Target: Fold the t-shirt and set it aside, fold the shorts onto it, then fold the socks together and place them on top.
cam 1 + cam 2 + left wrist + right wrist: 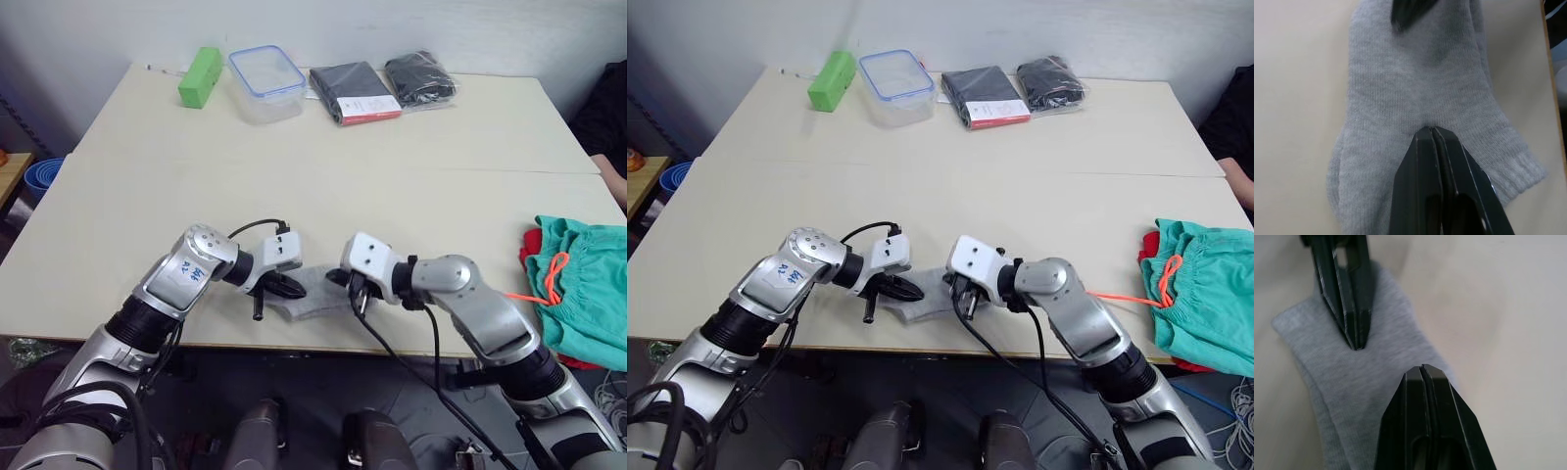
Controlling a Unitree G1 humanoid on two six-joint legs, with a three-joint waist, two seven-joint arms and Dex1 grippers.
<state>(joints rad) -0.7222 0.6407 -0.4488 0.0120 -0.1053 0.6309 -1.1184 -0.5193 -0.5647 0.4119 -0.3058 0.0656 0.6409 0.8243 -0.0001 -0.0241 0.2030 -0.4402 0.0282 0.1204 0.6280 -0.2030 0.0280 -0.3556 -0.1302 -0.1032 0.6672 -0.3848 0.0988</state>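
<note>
Socks [312,292] flat at table [323,186] near edge, between both claws. Left claw [1432,131] pressed together, tip on sock. Right claw [1421,368] pressed together too, tip on sock. Could slide off edge if pushed. Shorts [586,289] over t-shirt [530,243], far right, seen from head views; knit ribs from wrists.

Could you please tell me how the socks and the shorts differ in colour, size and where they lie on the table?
Colour: the socks are light grey knit, while the shorts are teal-green with an orange drawstring.
Size: the socks are much smaller than the shorts.
Place: the socks lie at the near table edge between the left gripper and the right gripper, both shut over them; the shorts lie at the table's right edge, atop the t-shirt, with no gripper near.
The socks lie flat on the table; the shorts are bunched up.
</note>
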